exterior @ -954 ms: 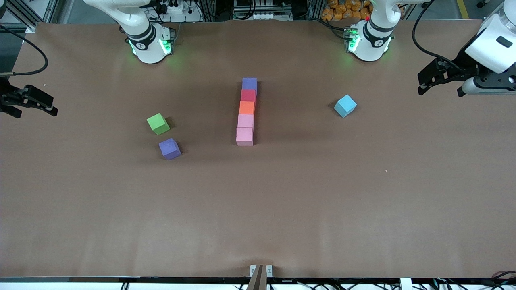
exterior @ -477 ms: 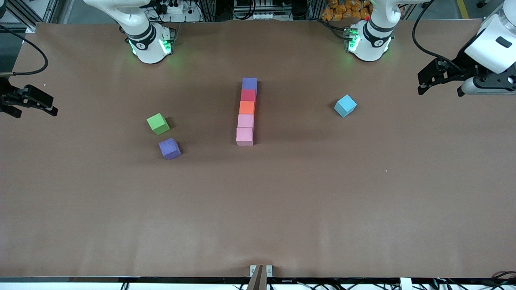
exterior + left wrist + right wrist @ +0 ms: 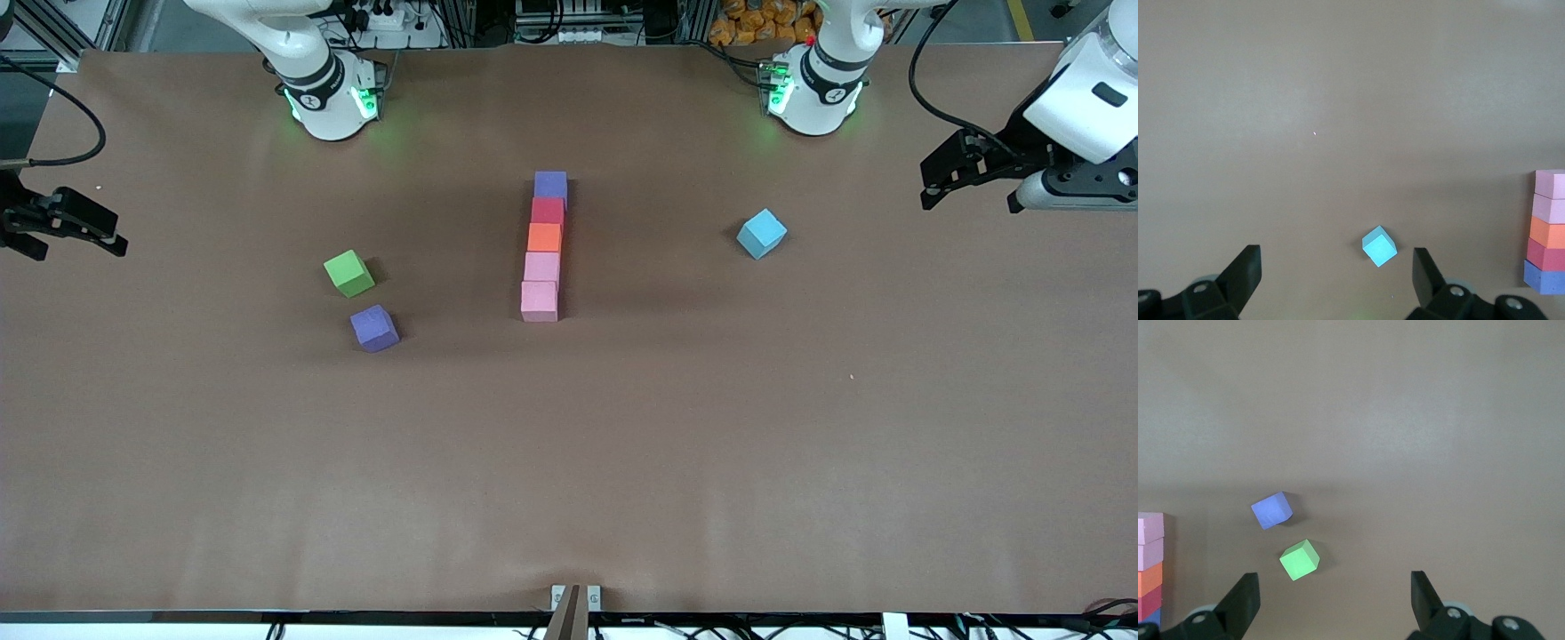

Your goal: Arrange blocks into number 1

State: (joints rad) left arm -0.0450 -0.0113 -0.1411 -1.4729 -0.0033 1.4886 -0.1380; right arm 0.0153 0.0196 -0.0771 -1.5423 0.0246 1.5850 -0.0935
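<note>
table (image 3: 800, 462): brown covering | top edge: cables (image 3: 569, 18), metal framing

The front view looks down from high across the brown paper-covered table (image 3: 622, 462), facing both arm bases. Each wrist view looks down from well above the table, and both share with it the straight row of small foam cubes (image 3: 544, 247) (image 3: 1548, 230) (image 3: 1150, 563).
</note>
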